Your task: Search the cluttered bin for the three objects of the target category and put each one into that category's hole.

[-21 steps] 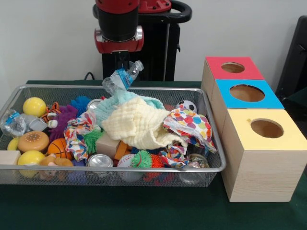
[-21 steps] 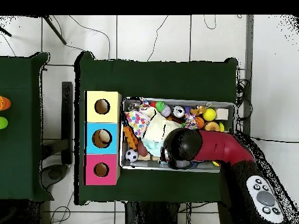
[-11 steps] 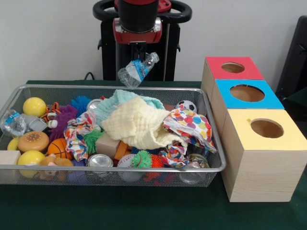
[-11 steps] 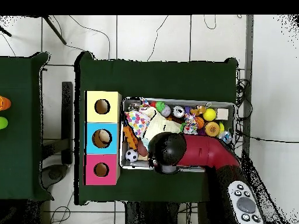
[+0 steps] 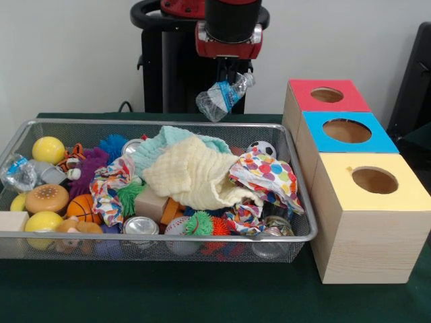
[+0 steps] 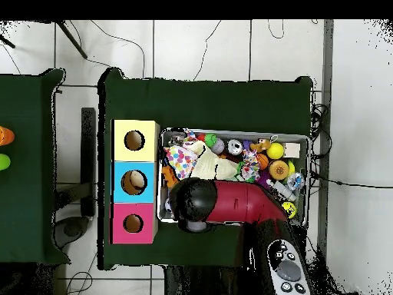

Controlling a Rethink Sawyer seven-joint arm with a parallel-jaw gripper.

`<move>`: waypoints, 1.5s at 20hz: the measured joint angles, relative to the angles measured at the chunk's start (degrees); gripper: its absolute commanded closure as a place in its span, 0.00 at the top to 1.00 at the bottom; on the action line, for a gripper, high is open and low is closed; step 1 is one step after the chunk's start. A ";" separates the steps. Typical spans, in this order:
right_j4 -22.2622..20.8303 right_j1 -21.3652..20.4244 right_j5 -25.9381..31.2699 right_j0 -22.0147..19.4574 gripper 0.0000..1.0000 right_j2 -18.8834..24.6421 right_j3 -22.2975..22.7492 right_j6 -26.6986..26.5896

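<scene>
- Clear plastic, crumpled, with a blue label: a water bottle (image 5: 224, 97) hangs tilted in the gripper (image 5: 231, 75), whose fingers are clenched on its upper part near the cap, held in the air above the far rim of the wire bin (image 5: 296, 176).
- Below the fingers and toward the camera in the front view, the bin holds a pale yellow cloth (image 5: 194, 173) heaped in the middle, with a light teal cloth (image 5: 163, 142) partly under it.
- A polka-dot cloth (image 5: 267, 175) lies at the bin's end nearest the boxes, just beside a small soccer ball (image 5: 261, 149).
- Farther from the fingers, the opposite end of the bin holds a yellow ball (image 5: 48, 149), a toy burger (image 5: 46, 198), a small basketball (image 5: 81, 207) and a second crushed bottle (image 5: 19, 172).
- Along the bin's near wall sit a can (image 5: 141, 227) and a green spiky ball (image 5: 199, 224).
- Beside the bin stand three wooden boxes in a row, each with a round hole on top: the red-topped box (image 5: 327, 95), level with the fingers, then the blue-topped box (image 5: 347, 131), then the yellow-topped box (image 5: 374, 181).
- In the overhead view the arm (image 6: 238, 203) covers the gripper and the bottle, and something pale shows inside the blue-topped box's hole.
</scene>
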 measured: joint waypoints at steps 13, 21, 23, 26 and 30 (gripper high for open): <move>5.47 0.01 -1.07 4.50 0.00 -3.19 0.41 2.22; 8.88 -0.01 -2.48 8.42 0.00 -5.51 3.15 2.22; 9.46 -0.02 -2.85 9.18 0.00 -5.92 3.66 2.22; 11.02 -0.02 -4.16 11.13 0.00 -6.73 4.93 2.22; 12.57 -0.02 -5.54 13.18 0.00 -7.68 6.32 2.22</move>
